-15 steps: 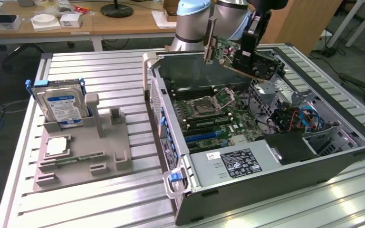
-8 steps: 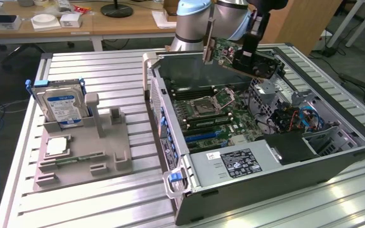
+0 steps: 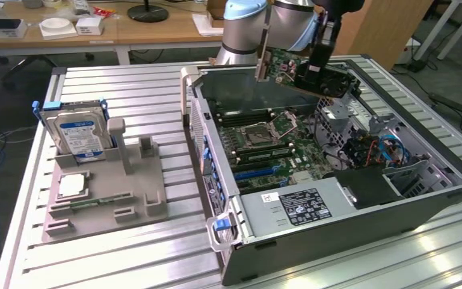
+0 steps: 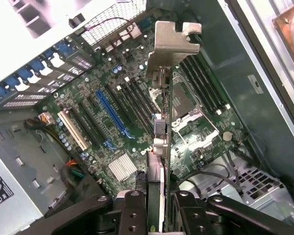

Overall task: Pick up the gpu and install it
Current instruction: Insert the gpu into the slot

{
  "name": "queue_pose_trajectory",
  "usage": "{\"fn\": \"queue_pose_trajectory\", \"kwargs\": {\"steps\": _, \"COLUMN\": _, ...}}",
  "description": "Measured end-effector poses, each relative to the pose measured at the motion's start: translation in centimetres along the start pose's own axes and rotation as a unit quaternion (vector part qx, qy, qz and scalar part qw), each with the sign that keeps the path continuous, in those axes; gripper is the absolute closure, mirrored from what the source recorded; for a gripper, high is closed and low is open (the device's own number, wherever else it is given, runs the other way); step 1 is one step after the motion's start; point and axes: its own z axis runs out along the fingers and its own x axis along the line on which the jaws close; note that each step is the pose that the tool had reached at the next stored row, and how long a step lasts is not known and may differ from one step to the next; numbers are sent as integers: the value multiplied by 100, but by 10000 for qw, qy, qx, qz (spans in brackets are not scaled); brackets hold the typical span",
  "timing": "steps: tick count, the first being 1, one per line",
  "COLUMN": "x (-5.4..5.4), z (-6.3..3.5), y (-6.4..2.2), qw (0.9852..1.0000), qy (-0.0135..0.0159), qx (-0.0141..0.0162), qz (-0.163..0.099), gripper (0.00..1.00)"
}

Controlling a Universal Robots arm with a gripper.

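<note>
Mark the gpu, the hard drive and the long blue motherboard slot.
gpu point(image 3: 286, 65), exterior view, on the green board face near its bracket.
hard drive point(image 3: 79, 133), exterior view, on its blue-white label.
blue slot point(image 4: 110, 113), wrist view, midway along its length.

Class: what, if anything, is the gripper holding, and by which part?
The gripper holds the gpu, pinched across its flat faces, away from the metal bracket.

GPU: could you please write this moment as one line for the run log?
gripper: shut on gpu | gpu: held above motherboard of open computer case | seated: not yet
</note>
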Motion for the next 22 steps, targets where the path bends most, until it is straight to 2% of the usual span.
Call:
{"fn": "queue_pose_trajectory", "kwargs": {"steps": 6, "x": 0, "z": 0, "y": 0, "qw": 9994, "qy": -12, "qx": -7, "qz": -356, "gripper": 73}}
{"fn": "queue_pose_trajectory", "kwargs": {"steps": 11, "x": 0, "z": 0, "y": 0, "qw": 9978, "qy": -21, "qx": -13, "qz": -660, "gripper": 73}}
{"fn": "queue_pose_trajectory", "kwargs": {"steps": 17, "x": 0, "z": 0, "y": 0, "qw": 9947, "qy": -34, "qx": -20, "qz": -1029, "gripper": 73}}
{"fn": "queue_pose_trajectory", "kwargs": {"steps": 22, "x": 0, "z": 0, "y": 0, "qw": 9911, "qy": -44, "qx": -25, "qz": -1334, "gripper": 73}}
